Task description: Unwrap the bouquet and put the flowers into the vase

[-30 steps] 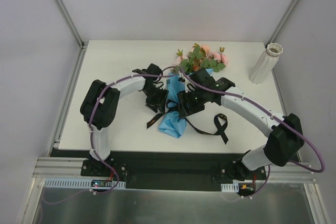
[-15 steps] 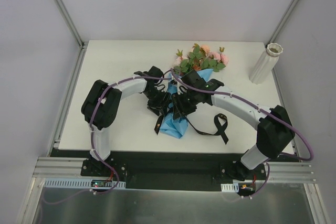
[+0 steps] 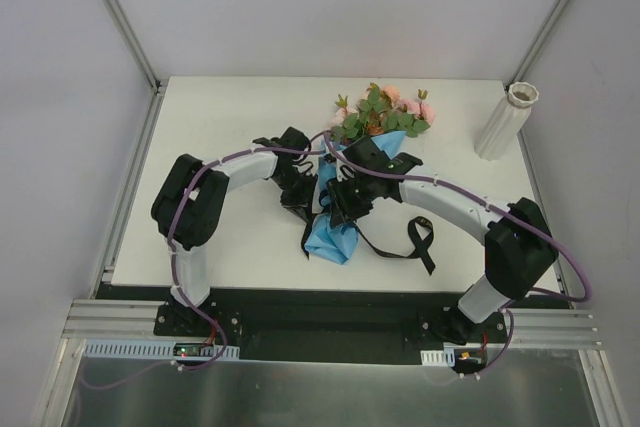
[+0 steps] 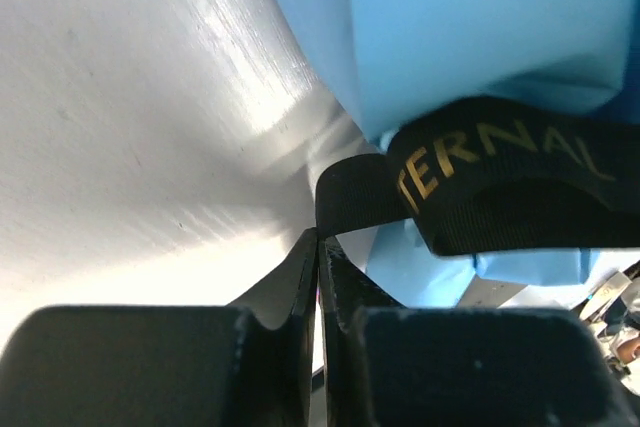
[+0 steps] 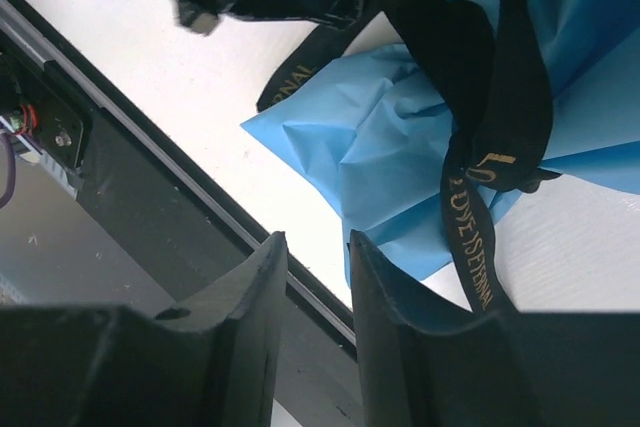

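The bouquet (image 3: 378, 119) lies on the tabletop (image 3: 230, 117) between both arms. Left jaws are closed at the limp black ribbon (image 4: 500, 177); right jaws stand slightly apart, empty. The light, crushable paper (image 3: 330, 237) probably suits gentle edge pulls.

Left end effector (image 4: 318, 243): jaws apart → closed together | right end effector (image 5: 312, 252): gap narrowed, moved leftward | black ribbon tail (image 3: 308, 239): shifted toward blue paper (image 3: 330, 237)

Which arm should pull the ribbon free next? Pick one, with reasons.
Left. The left gripper is shut on the ribbon end, apparently pinching it; the right gripper stands open, empty, above the paper.
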Controlling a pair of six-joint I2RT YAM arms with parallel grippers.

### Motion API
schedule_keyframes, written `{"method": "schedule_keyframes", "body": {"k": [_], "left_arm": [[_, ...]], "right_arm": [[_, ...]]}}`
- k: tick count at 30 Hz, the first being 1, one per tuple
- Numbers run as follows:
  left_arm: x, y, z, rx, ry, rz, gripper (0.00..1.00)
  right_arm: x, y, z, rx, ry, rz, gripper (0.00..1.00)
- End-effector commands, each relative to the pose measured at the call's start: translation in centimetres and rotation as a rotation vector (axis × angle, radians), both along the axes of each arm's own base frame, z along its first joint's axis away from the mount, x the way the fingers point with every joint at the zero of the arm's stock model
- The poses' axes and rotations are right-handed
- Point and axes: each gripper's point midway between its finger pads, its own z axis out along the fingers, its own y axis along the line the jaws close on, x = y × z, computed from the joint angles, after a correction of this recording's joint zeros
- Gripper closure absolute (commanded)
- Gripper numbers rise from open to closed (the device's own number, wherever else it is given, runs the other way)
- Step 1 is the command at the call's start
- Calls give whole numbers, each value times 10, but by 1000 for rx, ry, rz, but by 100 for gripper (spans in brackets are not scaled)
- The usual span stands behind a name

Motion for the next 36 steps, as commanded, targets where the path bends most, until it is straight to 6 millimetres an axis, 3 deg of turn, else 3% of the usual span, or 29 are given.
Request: {"method": "schedule_keyframes", "body": {"k": [1, 9, 15, 19, 28, 33, 36], "left_arm": [[2, -5, 51, -73, -112, 14, 100], [-3, 3, 130, -152, -269, 123, 100], [-3, 11, 188, -207, -403, 178, 100], [8, 20, 238, -230, -552, 225, 100], [21, 33, 302, -258, -716, 324, 100], [31, 67, 339, -199, -877, 469, 100], [33, 77, 357, -198, -931, 518, 100]], "right_arm": [[5, -6, -16, -54, 3, -37, 68], [10, -23, -34, -145, -9, -80, 88], [7, -30, -47, -176, 10, -95, 94], [6, -32, -48, -177, 3, -105, 97], [9, -30, -34, -112, -42, -128, 90], [11, -27, -25, -63, -70, -130, 84], [14, -27, -18, -57, -88, -131, 82]]}}
